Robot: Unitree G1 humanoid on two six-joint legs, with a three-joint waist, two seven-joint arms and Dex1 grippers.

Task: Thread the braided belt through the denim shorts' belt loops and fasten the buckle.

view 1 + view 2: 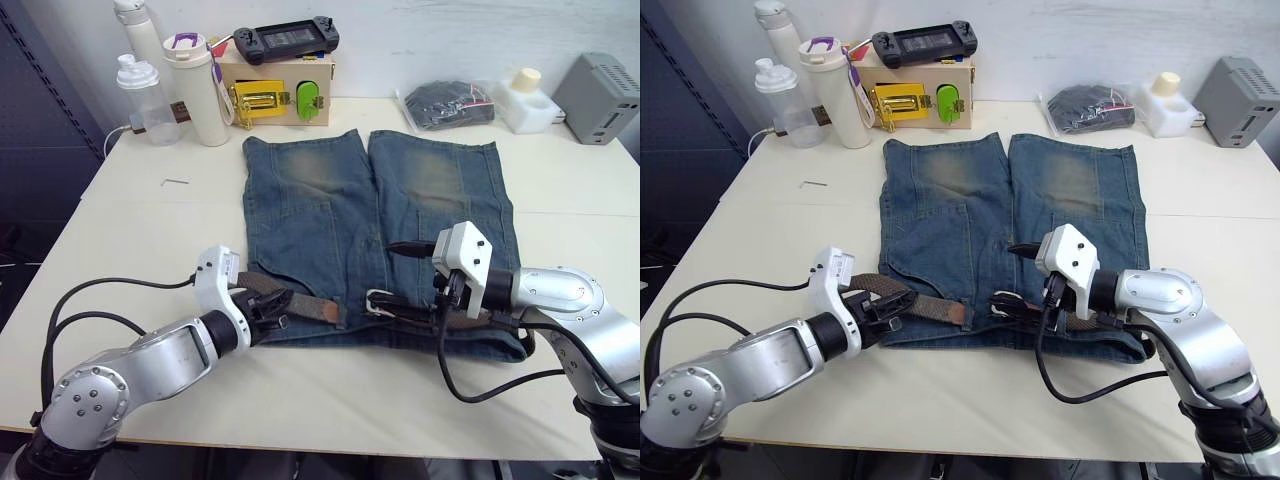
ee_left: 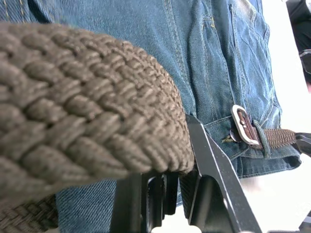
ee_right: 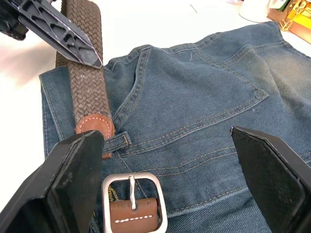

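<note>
The denim shorts (image 1: 375, 230) lie mid-frame on the table (image 1: 150, 230), the braided belt (image 1: 300, 303) across their lower edge, a wooden box (image 1: 280, 95) upper left.

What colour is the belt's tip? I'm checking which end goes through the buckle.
Reddish-brown leather with pale stitching, capping the braided belt; clearest in the right wrist view.

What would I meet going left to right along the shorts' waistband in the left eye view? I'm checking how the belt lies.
Left tool → braided belt with its leather tip → buckle → right tool, all along the near edge of the denim shorts.
</note>
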